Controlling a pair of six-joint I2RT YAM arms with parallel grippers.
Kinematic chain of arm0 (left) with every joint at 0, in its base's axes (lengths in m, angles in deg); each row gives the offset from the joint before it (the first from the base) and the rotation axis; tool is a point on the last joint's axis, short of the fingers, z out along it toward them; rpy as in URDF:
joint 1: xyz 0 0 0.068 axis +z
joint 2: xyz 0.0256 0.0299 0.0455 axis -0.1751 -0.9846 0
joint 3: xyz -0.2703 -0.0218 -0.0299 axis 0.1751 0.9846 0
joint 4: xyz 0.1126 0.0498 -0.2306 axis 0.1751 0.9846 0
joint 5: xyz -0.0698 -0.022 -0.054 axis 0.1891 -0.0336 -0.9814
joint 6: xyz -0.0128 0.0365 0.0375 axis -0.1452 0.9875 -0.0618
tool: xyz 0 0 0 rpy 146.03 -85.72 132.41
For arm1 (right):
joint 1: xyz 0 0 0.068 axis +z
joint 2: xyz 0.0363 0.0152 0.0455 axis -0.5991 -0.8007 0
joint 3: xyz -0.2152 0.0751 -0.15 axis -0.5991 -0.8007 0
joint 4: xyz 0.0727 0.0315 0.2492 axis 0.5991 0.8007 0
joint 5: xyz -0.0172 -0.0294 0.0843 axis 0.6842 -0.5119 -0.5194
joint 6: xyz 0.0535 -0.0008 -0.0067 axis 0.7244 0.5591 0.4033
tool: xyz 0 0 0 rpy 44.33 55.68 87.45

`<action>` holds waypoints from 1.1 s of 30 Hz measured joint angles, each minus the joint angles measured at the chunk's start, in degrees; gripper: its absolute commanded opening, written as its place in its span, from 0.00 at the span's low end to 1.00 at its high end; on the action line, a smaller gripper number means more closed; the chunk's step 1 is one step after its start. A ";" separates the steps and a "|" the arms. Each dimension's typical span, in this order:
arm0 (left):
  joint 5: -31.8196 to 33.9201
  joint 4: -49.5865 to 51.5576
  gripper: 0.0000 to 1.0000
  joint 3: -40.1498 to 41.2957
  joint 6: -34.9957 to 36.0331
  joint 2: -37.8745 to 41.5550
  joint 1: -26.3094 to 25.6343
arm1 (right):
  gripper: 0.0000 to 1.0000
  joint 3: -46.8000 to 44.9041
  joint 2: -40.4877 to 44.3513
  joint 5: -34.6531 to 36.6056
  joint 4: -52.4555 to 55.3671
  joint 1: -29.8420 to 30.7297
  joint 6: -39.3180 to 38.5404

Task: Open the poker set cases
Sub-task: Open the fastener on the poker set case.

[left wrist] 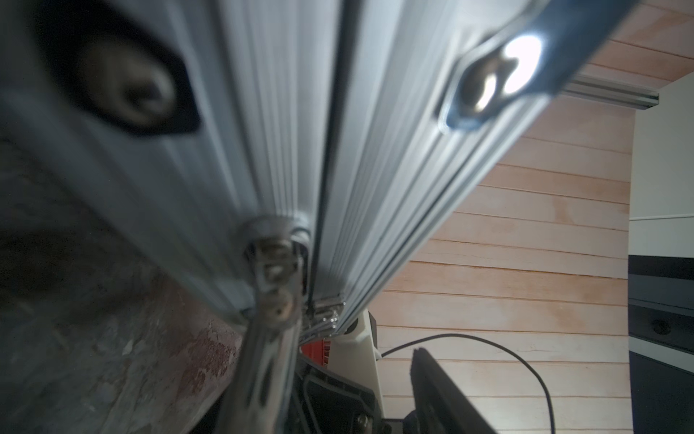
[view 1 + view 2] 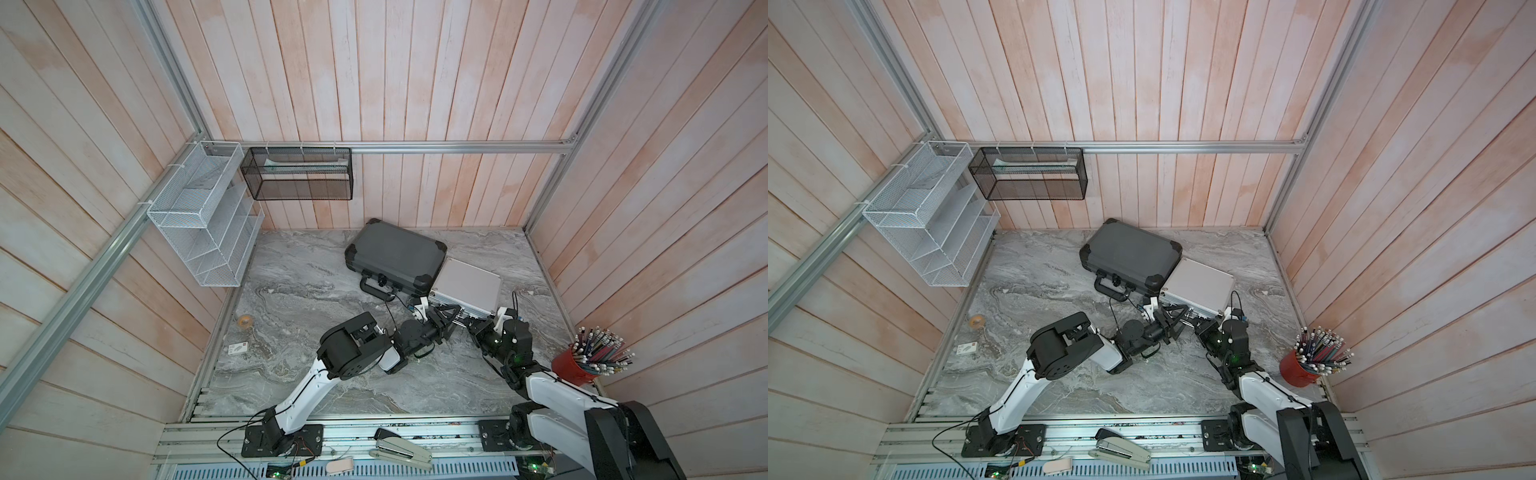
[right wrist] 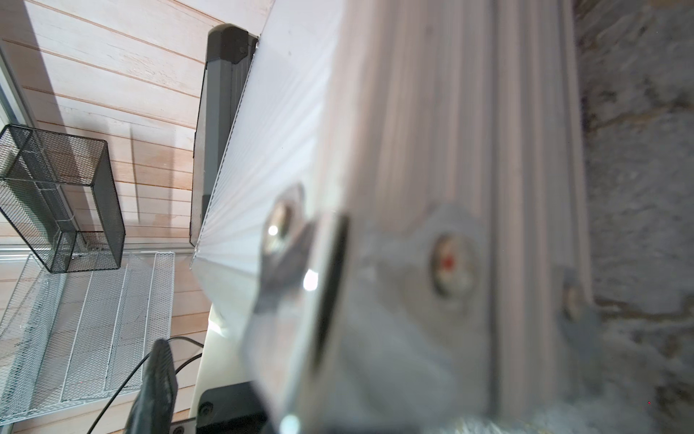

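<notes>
Worktop (image 2: 311,374): grey case (image 2: 395,253) lies shut at the back, silver case (image 2: 469,286) just beside its corner, also shut. Both look rigid, weighty and slick; work the front latches (image 1: 488,82). At the silver front, left end effector (image 2: 453,318) is half-spread and right end effector (image 2: 473,322) is closed.
</notes>
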 measured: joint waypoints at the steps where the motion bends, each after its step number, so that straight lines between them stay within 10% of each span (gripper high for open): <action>1: -0.11 0.13 0.64 -0.13 0.22 -0.02 0.00 | 0.00 0.00 0.02 0.02 -0.04 0.00 -0.07; 33: -0.98 -2.19 0.68 1.40 4.28 0.00 0.04 | 0.00 -0.42 1.77 -2.82 1.44 -0.81 3.26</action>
